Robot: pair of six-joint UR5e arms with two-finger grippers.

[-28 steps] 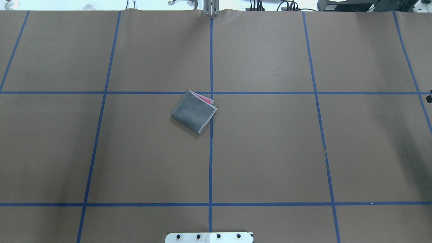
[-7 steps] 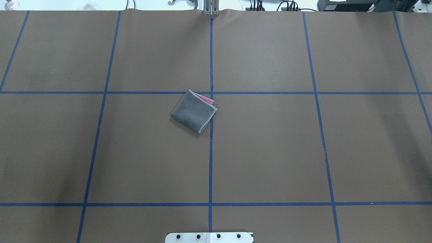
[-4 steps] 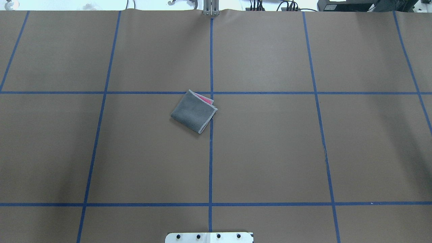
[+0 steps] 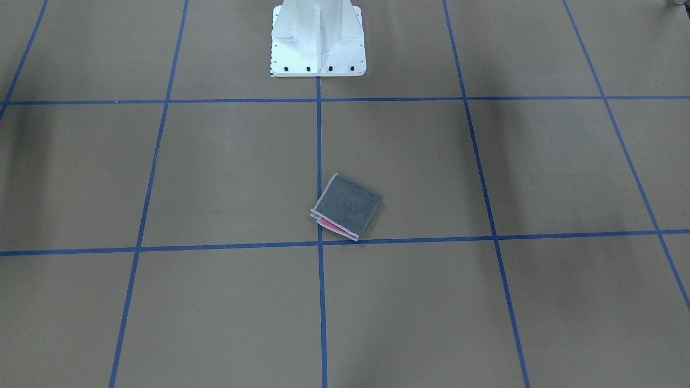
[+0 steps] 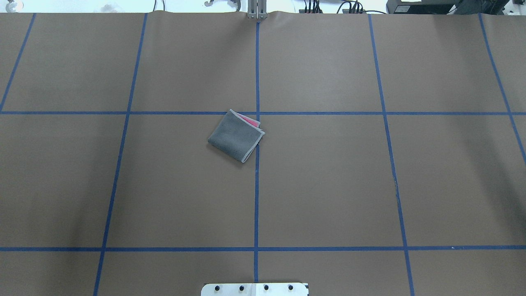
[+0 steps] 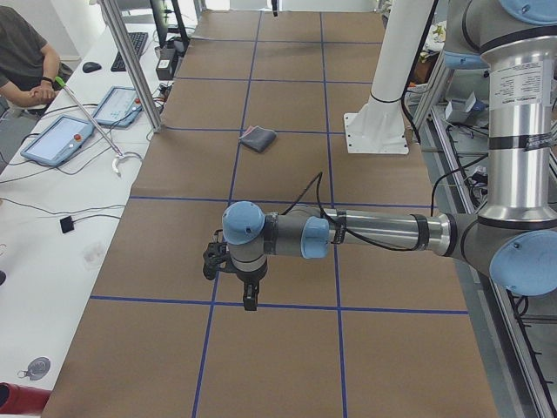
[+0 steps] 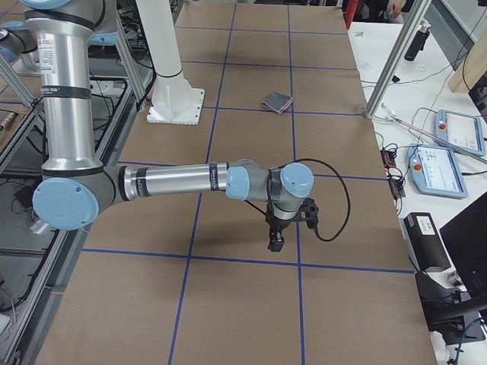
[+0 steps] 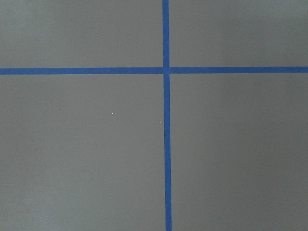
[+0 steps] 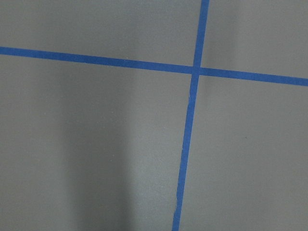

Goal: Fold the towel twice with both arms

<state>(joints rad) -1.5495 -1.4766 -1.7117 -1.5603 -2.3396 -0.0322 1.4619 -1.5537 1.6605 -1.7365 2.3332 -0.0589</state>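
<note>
The towel lies folded into a small square near the table's middle, grey face up with a strip of pink at its far edge. It also shows in the front-facing view, the left view and the right view. My left gripper hangs over the table far from the towel, seen only in the left view. My right gripper hangs likewise, seen in the right view and at the top edge of the left view. I cannot tell whether either is open or shut. Neither touches the towel.
The white pedestal base stands at the robot's side of the table. Blue tape lines grid the brown table cover. An operator sits by tablets at a side bench. Both wrist views show only table and tape.
A dark tip at the overhead view's right edge 3.9 s ago is gone. The towel has not moved.
</note>
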